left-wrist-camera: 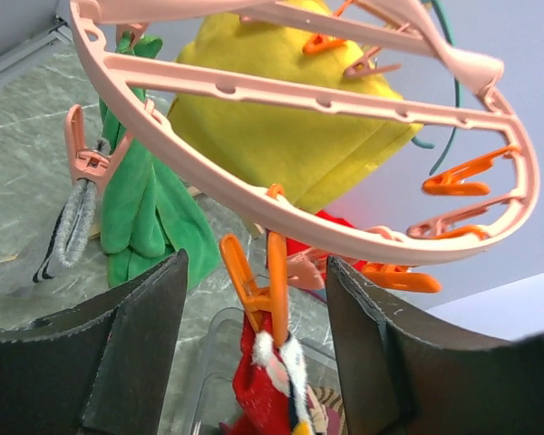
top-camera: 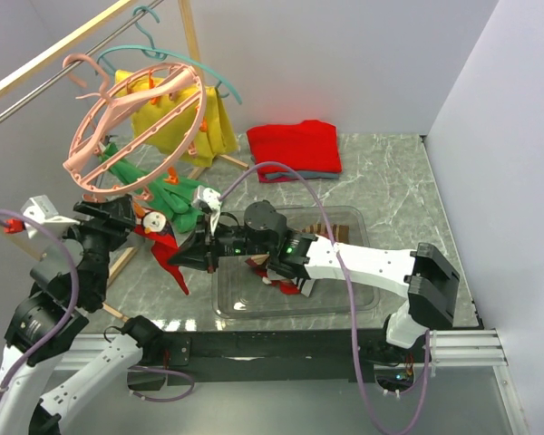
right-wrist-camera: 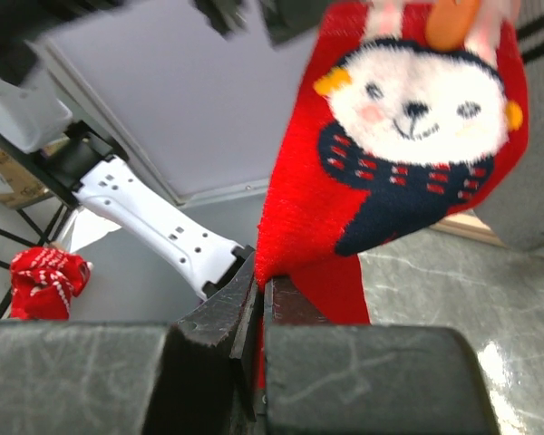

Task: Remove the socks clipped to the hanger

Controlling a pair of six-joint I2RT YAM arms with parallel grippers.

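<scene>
- One red sock (right-wrist-camera: 408, 109) hangs from an orange clip (left-wrist-camera: 274, 272) under the hanger (left-wrist-camera: 281, 204) rim.
- Below the hanger, the right hand (right-wrist-camera: 258, 290) is clamped tight on that sock's lower edge.
- Beneath the hanger, the left hand (left-wrist-camera: 254, 281) stands wide, one finger on either side of the clip.

Grey marbled tabletop (top-camera: 390, 195), plain pale walls (top-camera: 344, 54) behind and at right, wooden rack (top-camera: 63, 45) at upper left, soft even light

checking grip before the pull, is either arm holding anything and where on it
Right arm's jaws are shut on the red sock, pinching its lower edge. Left arm's jaws stand open around its orange clip, holding nothing.
</scene>
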